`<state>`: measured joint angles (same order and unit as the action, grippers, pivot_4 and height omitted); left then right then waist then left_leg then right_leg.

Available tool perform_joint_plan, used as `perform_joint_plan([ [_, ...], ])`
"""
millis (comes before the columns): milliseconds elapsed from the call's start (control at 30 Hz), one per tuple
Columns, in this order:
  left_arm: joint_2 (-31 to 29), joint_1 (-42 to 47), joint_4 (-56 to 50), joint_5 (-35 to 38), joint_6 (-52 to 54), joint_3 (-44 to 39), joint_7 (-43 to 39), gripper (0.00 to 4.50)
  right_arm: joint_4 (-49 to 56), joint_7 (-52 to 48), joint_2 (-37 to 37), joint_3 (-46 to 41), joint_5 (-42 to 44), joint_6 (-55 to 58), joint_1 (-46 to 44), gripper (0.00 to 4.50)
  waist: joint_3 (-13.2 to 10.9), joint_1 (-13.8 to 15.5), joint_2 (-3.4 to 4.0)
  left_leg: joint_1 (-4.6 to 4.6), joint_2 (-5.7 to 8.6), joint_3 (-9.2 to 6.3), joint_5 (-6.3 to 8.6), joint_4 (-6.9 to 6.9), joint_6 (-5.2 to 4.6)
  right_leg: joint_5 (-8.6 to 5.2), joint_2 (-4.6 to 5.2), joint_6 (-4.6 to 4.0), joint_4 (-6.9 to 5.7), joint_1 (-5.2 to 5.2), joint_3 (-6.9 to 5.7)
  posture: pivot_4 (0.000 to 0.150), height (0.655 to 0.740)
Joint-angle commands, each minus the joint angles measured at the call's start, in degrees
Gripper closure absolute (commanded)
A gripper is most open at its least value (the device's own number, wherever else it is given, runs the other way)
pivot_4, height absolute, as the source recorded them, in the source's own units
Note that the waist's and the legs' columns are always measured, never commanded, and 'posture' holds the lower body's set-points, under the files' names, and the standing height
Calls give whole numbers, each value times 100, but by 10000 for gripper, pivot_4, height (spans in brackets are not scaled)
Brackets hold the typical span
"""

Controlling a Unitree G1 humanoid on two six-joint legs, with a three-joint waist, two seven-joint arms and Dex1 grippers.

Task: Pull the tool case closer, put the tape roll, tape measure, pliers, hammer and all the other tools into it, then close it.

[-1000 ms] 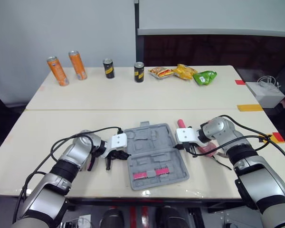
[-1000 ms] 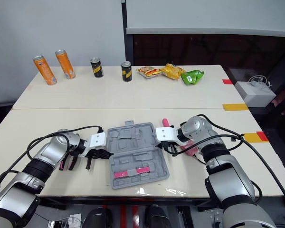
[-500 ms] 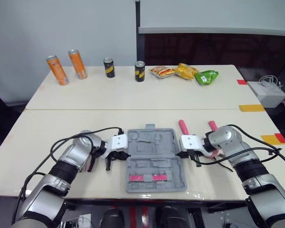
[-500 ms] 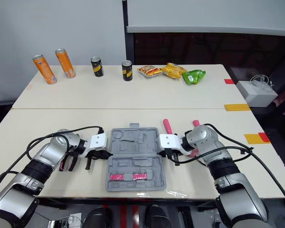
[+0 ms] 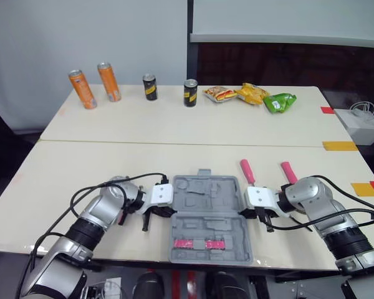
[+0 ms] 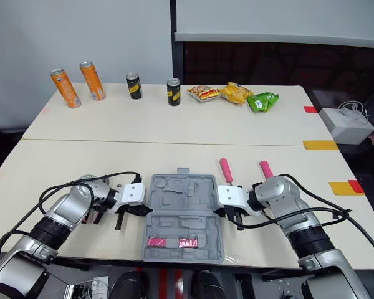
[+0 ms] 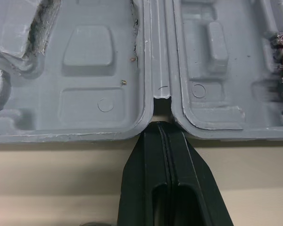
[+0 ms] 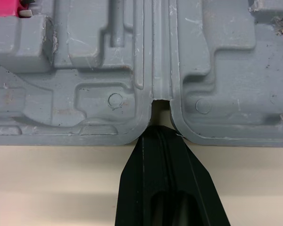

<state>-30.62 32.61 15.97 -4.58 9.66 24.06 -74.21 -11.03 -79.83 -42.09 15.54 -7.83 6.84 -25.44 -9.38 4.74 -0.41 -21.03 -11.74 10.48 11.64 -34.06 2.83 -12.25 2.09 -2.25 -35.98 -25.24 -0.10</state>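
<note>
Open tool case (image 5: 209,215) lying flat between both grippers.
Left gripper (image 7: 162,125) and right gripper (image 8: 160,128): fingers pressed together, gripping nothing. Each pair of tips touches the hinge notch at its end of the case, directly ahead.

Orange cans (image 5: 81,89), black cans (image 5: 191,93), snack packets (image 5: 252,93)

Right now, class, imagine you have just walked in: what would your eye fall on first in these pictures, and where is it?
The open grey tool case lies flat at the near edge of the table, with a strip of pink pieces in its near half. The left end effector and right end effector, both shut, sit at its hinge notches, one on either side. Two pink handles lie just beyond its right side.
</note>
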Motion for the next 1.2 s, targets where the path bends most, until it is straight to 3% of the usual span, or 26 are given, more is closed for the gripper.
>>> perform_joint_plan([
  [33,63,-106,-302,17,52,177,-87,45000,343,-9,-84,75,158,182,295,44792,1,2,1,2,0,0,0,0,0,0,0,0,0,2,0,1500,7400],
  [367,-22,-427,-869,95,363,226,-86,45000,952,145,-324,-44,369,518,819,44792,5,-5,8,22,1,-2,0,1,1,-1,1,1,5,23,0,1500,7400],
  [667,-42,-537,-996,85,464,247,-38,45000,976,209,-441,-20,450,558,918,44792,6,-29,12,68,4,-2,18,9,30,-4,4,5,41,82,-1,1500,7400],
  [1200,-69,-585,-915,54,454,144,115,45000,938,408,-500,-99,516,613,1031,44792,13,-29,23,76,4,-2,18,13,28,-4,4,6,43,90,-1,1500,7400],
])
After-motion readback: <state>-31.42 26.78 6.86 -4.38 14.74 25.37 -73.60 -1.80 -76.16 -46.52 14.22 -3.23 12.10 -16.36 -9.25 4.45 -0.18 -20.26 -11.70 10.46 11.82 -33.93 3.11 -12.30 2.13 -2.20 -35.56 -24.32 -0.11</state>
